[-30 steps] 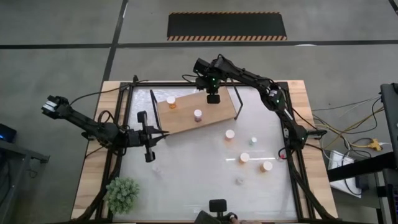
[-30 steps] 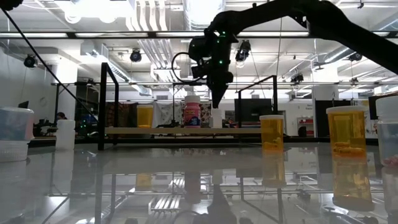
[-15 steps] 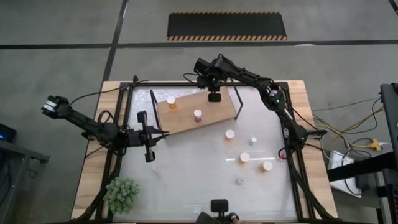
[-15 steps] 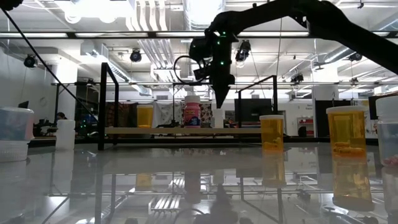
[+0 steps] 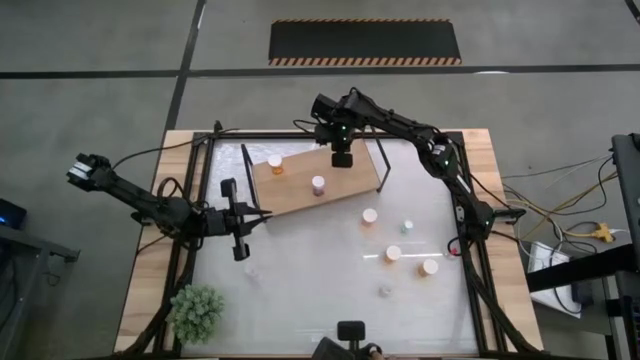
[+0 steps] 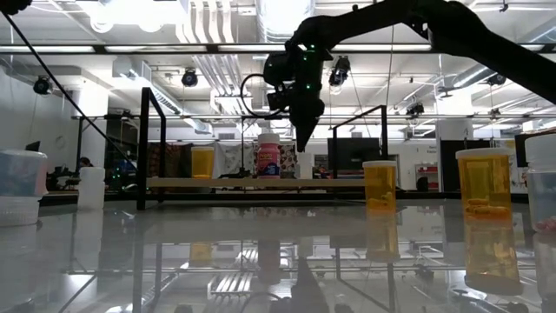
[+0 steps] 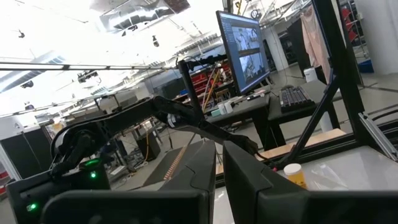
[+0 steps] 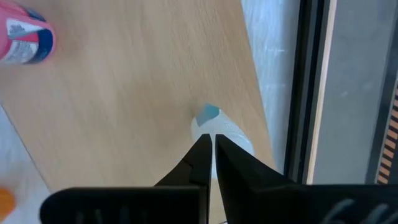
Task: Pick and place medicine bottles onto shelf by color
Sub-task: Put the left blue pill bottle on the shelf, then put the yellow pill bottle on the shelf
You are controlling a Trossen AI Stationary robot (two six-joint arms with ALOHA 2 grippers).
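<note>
3 bottles on shelf, approx 5 left on counter. Right gripper pinched together, empty, over shelf; left gripper closed too.

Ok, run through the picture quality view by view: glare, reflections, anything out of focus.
High view: even light, a pale sheen on the tabletop. Low view: bright ceiling lights glare, the glossy top mirrors the orange bottles, and the right claw reads as a silhouette. Left wrist view: blown-out ceiling, and the left claw close up is soft. Right wrist view: the shelf grain is fairly clear, the pink-labelled bottle blurred.
</note>
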